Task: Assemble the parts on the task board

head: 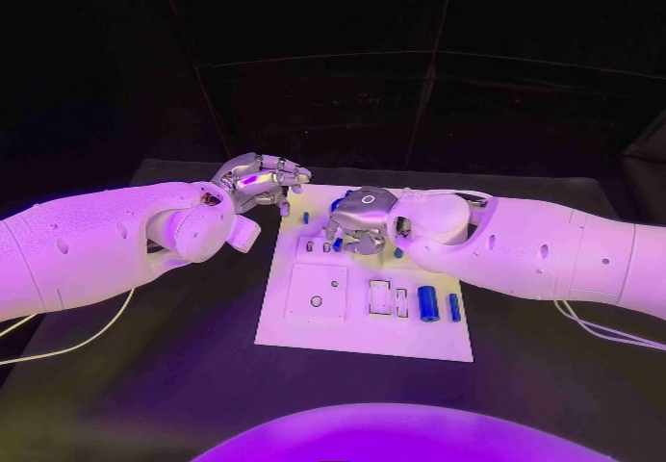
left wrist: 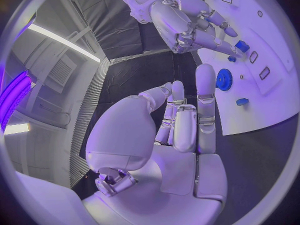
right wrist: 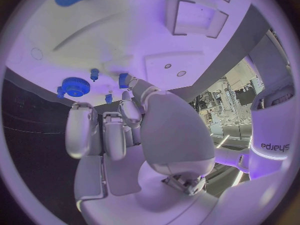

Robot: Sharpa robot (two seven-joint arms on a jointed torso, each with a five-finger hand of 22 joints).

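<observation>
The board (head: 364,327), a white plate, lies in the middle of the black worktop (head: 166,385). The left robot hand (head: 261,183) hangs just beyond the board's far left corner, over the worktop; its fingers (left wrist: 186,125) lie close together and nearly straight, with nothing between them. The right robot hand (head: 364,219) is low over the far part of the board, fingers curled downward. One fingertip (right wrist: 128,83) touches a small blue part (right wrist: 123,79) there, but whether it is pinched I cannot tell. A blue gear (right wrist: 75,87) sits on the board near the far edge, beside a small blue peg (right wrist: 94,74). Two blue cylinders (head: 429,302) lie side by side toward the board's near right, next to a row of narrow slots (head: 379,296). A raised square plate (head: 318,291) occupies the near left of the board.
</observation>
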